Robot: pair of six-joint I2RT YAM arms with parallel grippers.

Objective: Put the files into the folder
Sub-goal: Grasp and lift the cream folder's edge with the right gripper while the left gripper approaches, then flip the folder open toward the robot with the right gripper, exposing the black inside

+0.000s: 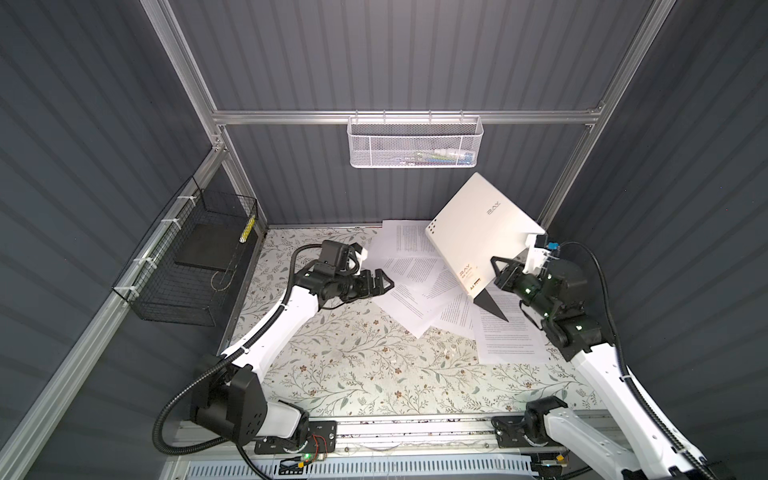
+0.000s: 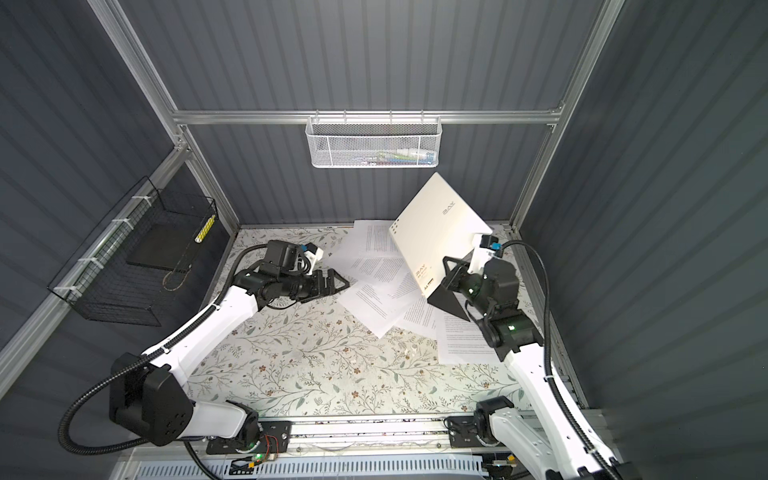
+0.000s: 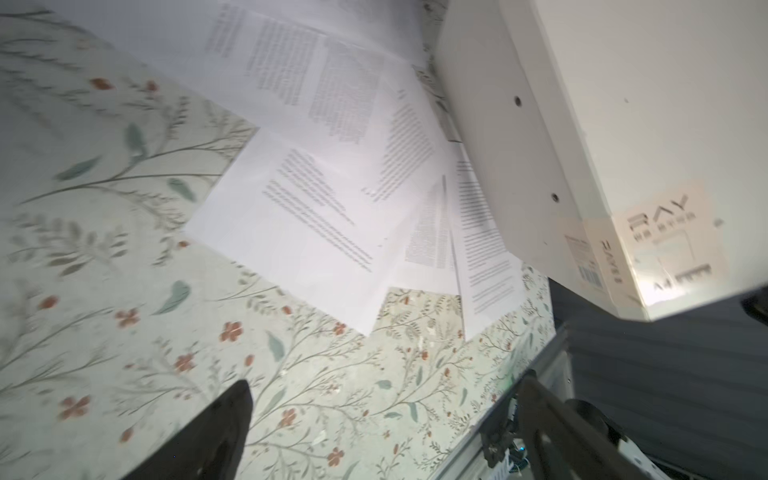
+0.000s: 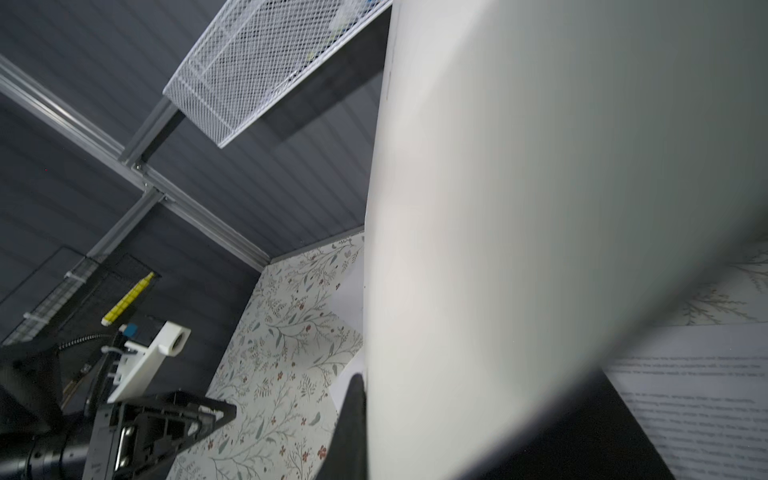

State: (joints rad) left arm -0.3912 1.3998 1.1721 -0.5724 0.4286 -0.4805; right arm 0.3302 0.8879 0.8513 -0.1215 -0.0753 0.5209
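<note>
R gripper [image 1: 496,272], jaws pinched shut on the folder [image 1: 478,232] edge centre-right, holds it tilted above the files [image 1: 415,286], L gripper [image 1: 384,282] spread wide just left of them, empty; black wire basket [image 1: 174,303] at left holds dark slab [image 1: 208,249] + yellow stick [image 1: 247,228], white mesh basket [image 1: 374,145] top centre: small items, unclear.

Back right of the table [image 1: 353,374]
The files [image 1: 409,291] lay overlapping there — the folder [image 1: 478,224] was tilted above their right part.
</note>
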